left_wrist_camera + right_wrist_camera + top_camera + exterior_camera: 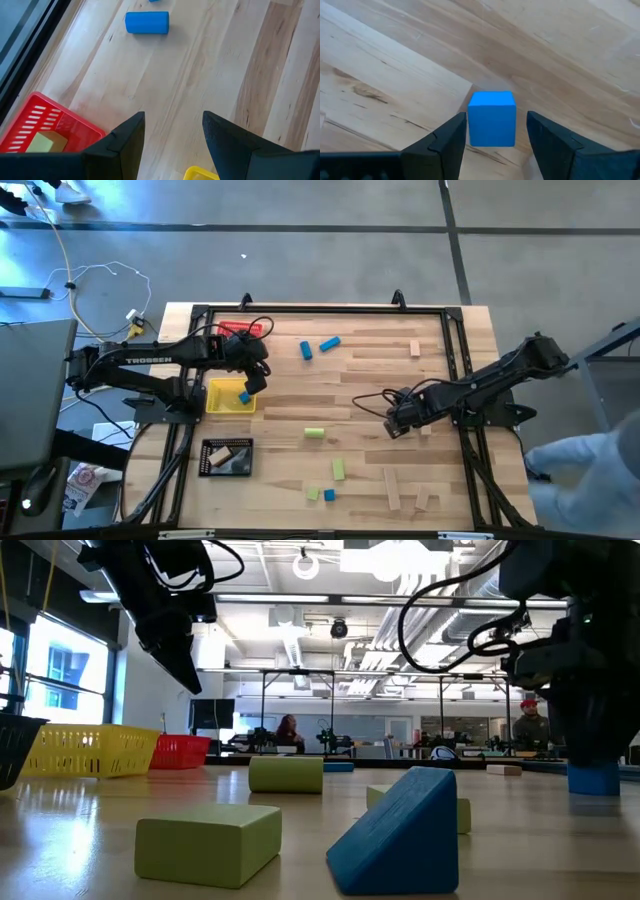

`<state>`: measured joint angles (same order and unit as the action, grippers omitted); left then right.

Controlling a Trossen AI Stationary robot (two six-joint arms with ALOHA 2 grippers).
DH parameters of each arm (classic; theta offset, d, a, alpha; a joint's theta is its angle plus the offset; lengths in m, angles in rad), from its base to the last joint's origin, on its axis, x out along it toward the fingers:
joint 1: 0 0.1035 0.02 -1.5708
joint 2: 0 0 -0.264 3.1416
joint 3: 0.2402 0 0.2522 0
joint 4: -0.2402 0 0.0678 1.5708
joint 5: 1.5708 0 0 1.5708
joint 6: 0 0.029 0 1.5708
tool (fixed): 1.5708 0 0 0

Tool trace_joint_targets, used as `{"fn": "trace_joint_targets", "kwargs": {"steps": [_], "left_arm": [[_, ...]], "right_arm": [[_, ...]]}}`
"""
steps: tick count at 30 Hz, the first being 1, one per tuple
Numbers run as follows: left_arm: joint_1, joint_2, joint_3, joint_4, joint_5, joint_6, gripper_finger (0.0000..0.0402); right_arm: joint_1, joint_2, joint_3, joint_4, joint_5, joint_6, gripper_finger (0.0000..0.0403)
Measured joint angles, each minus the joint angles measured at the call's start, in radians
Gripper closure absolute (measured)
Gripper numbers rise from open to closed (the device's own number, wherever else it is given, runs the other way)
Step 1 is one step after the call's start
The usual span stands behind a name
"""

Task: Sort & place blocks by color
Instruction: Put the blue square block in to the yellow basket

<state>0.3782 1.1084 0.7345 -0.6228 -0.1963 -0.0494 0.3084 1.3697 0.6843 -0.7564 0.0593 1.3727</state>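
From the top-down camera, the left gripper (252,383) is sitting over the yellow tray (216,404), which already has a blue block (244,396) in it, so yellow looks like the blue bin. The red tray (240,329) is just behind it and the black tray (226,458) in front holds a tan piece. The right gripper (394,426) is down low mid-bench (440,480). Loose blocks are everywhere else: two blue ones (320,346) near the back, green ones (315,433) in the middle and tan bars (392,488) toward the front right.

At bench level, a green block (209,842) and a blue wedge (395,832) fill the foreground. The right arm comes down on a blue cube (593,778) at the far right.

Left wrist cam: fingers (127,140) spread apart with nothing between them, just bare wood. A green block (43,143) sits in the red tray, so red is probably green's home. A blue cylinder (147,22) lies further out.

Right wrist cam: fingers (449,140) are parted on either side of the blue cube (491,118), which rests on the bench. I'd say it's lined up to pinch, not gripped yet.
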Motion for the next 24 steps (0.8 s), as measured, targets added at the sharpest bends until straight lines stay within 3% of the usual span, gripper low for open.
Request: {"fn": "trace_joint_targets", "kwargs": {"steps": [5,13,19,24], "left_arm": [[0.0,0.0,0.0,0.0,0.0,0.0,0.0218],[0.0,0.0,0.0,0.0,0.0,0.0,0.0217],[0.0,0.0,0.0,0.0,0.0,0.0,0.0217],[0.0,0.0,0.0,0.0,0.002,0.0,0.0218]], "right_arm": [[0.0,0.0,-0.001,0.001,0.0,0.0,0.0228],[0.0,-0.002,0.0,0.023,0.011,0.0,0.0318],[-0.001,0.0,-0.001,0.113,0.047,0.01,0.0318],[-0.018,0.001,0.017,0.271,0.117,-0.073,0.0308]]}}
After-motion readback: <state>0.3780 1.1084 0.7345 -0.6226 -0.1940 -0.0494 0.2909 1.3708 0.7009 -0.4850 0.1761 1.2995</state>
